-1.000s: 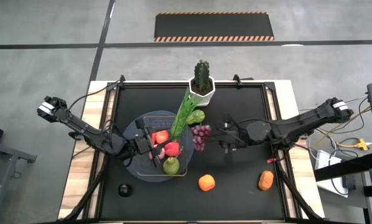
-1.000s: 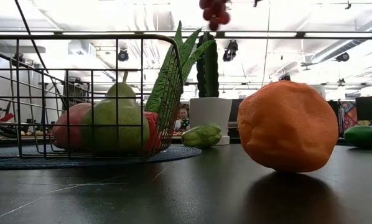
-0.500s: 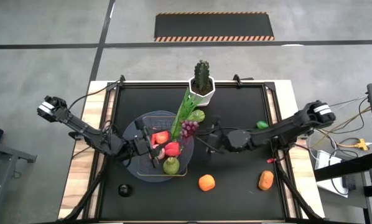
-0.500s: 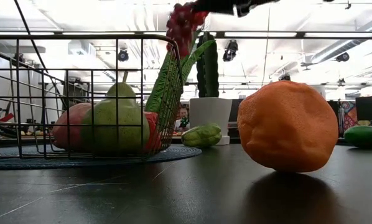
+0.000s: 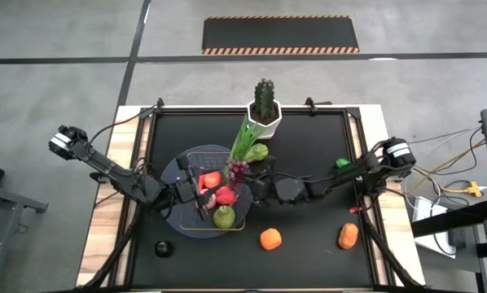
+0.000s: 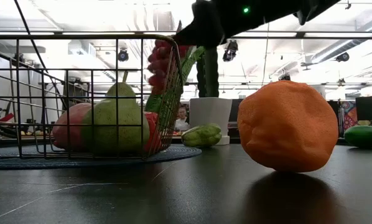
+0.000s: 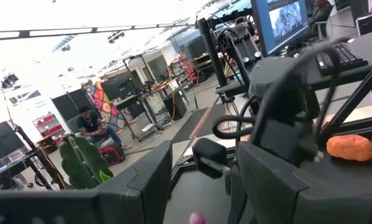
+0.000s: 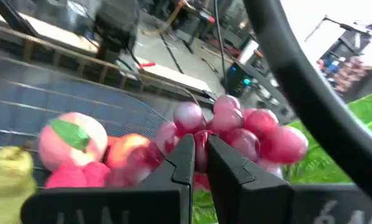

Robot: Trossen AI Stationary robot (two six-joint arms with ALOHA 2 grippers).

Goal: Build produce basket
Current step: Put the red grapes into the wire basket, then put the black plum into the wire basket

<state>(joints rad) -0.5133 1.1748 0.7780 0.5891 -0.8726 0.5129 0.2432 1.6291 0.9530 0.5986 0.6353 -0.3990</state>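
Note:
The dark wire basket stands on a grey-blue disc at the table's middle left. It holds a pink apple, a red fruit and a green pear. A long green leafy stalk leans on its far right rim. My right gripper is shut on the purple grapes, just above the basket's right rim. My left gripper is open over the basket's left part. I cannot tell whether it touches the basket. My right gripper pinches the grape bunch near its top between its two fingers. The fingers come slanting down from the table's right. The bunch hangs below them, clear of the table, at the height of the basket's rim.
A cactus in a white pot stands at the far middle, with a small green fruit in front of it. An orange and an orange-red piece lie near the front. A green piece lies right. A black ball lies front left.
My right gripper has carried the grapes toward the table's left and down, from above the bare table to the basket's right rim. The bunch stays hanging below the fingers.

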